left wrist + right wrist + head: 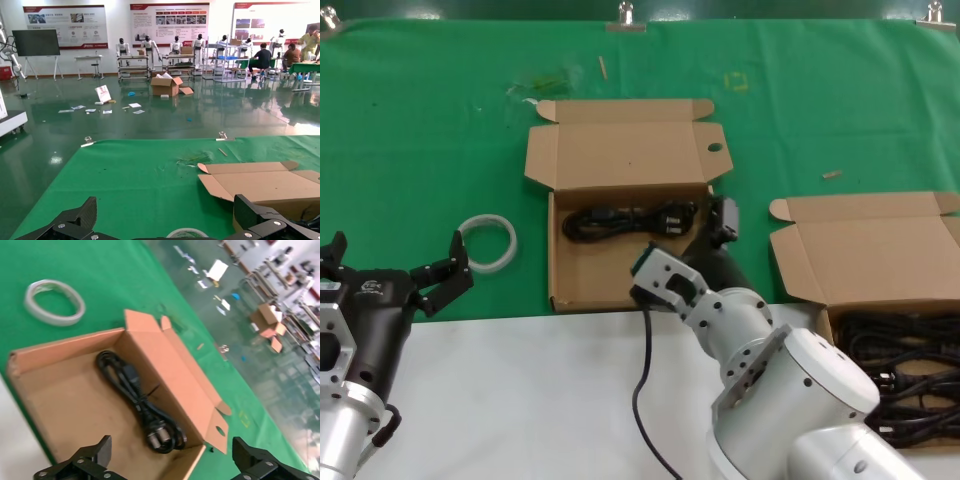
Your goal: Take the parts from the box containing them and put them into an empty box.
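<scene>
Right gripper (720, 222): hangs over the right-hand edge of the holed box, fingers spread wide with nothing between them; in its wrist view both fingertips (95, 452) stand far apart above the box floor.
Holed box (570, 290): open on the green cloth (420, 130), directly under and ahead of the right gripper; lid folded back, the small round hole (715, 148) in the lid flap on the gripper's side.
Cord in holed box (625, 220): one black looped bundle lying along the back of the box floor near the lid hinge, just beside the right gripper, not touching it; its plug end (159, 435) lies nearest the gripper.
Full box (865, 250): open, to the right of the right arm, lid up.
Cords in full box (900, 370): a black heap, to the right of the gripper and beside the arm's elbow.
Left gripper (395, 265): parked at the table's near left, fingers wide apart and empty.
Tape ring (487, 243): white, on the cloth just ahead of the left gripper, between it and the holed box.
</scene>
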Robot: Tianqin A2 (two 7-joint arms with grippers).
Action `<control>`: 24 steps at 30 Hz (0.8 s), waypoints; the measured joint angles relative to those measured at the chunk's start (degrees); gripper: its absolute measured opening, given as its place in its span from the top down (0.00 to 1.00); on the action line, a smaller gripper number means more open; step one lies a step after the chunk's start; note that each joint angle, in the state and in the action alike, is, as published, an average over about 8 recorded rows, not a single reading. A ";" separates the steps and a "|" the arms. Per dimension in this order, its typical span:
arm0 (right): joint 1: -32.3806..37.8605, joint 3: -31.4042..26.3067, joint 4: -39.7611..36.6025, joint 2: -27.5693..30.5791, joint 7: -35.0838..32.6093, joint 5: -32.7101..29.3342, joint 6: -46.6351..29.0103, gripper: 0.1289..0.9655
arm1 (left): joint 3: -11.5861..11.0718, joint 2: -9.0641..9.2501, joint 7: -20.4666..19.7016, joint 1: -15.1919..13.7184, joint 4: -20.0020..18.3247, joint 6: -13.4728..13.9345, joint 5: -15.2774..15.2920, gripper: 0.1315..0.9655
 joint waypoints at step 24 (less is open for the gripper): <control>-8.51 12.46 3.66 0.00 29.64 -16.80 -12.69 0.00 | 0.00 0.00 0.00 0.00 0.00 0.00 0.00 0.00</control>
